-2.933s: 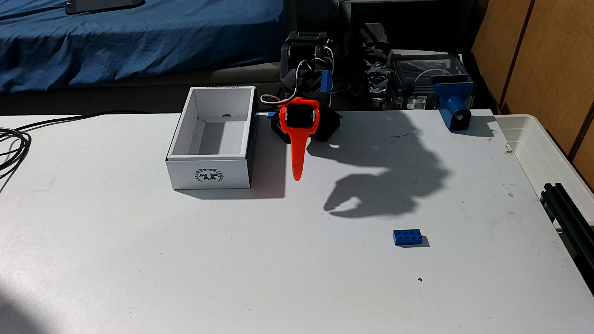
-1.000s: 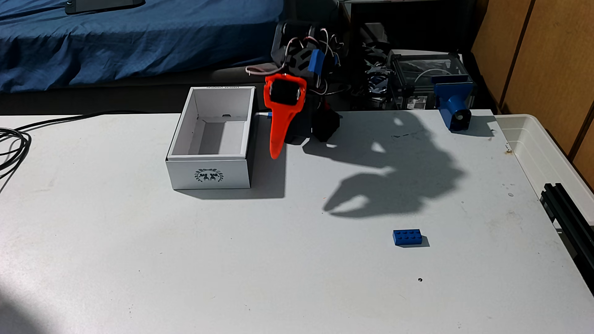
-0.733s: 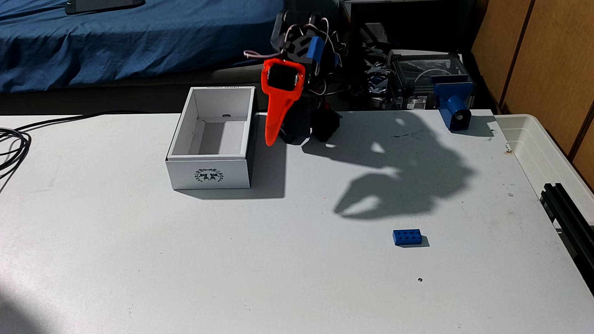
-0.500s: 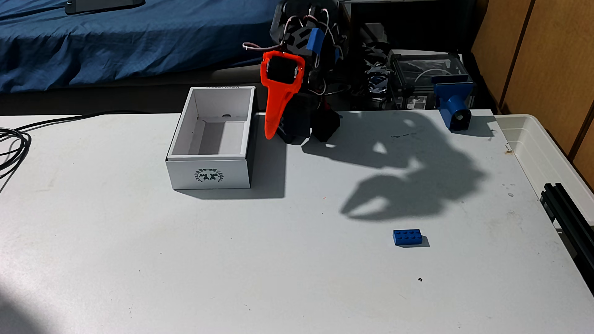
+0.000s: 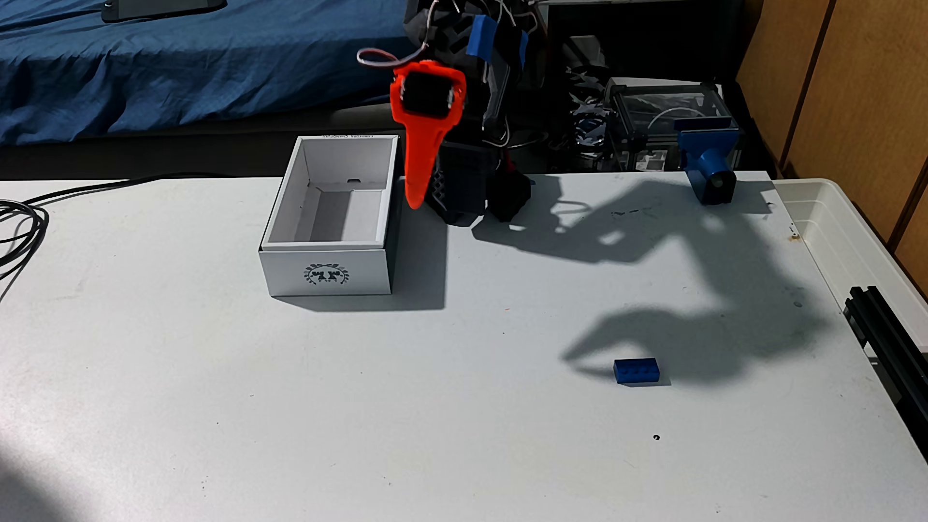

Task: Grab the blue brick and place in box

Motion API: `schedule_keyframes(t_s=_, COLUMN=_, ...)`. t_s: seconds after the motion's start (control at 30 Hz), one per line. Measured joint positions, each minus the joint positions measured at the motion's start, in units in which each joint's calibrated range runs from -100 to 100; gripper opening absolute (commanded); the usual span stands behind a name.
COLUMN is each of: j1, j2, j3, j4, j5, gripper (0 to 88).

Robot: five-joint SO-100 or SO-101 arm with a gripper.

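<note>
I hold the gripper raised by the table's far edge, jaws parted per its shadow, ready to reach the blue brick near the right edge.

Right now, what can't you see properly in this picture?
- The gripper: in the fixed view the orange finger shows, but the second finger merges into the dark arm behind, so open or shut is unclear.
- The arm's top is cut off by the upper edge.
- The blue brick lies in the arm's shadow, so its studs are dim.
- The box: its near wall hides part of the floor inside.
- The emblem's details are too small.
</note>
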State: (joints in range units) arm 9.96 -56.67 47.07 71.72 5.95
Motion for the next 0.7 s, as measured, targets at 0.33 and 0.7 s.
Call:
schedule_keyframes(t_s=0.33, j1=-4.87, j2=16.64, j3=-6.88, j4=2.37, j5=-4.05, gripper=1.5)
schedule_keyframes(t_s=0.7, j1=-11.14, j2=21.11, j3=-9.03, j4=8.78, j5=-6.74, gripper=1.4)
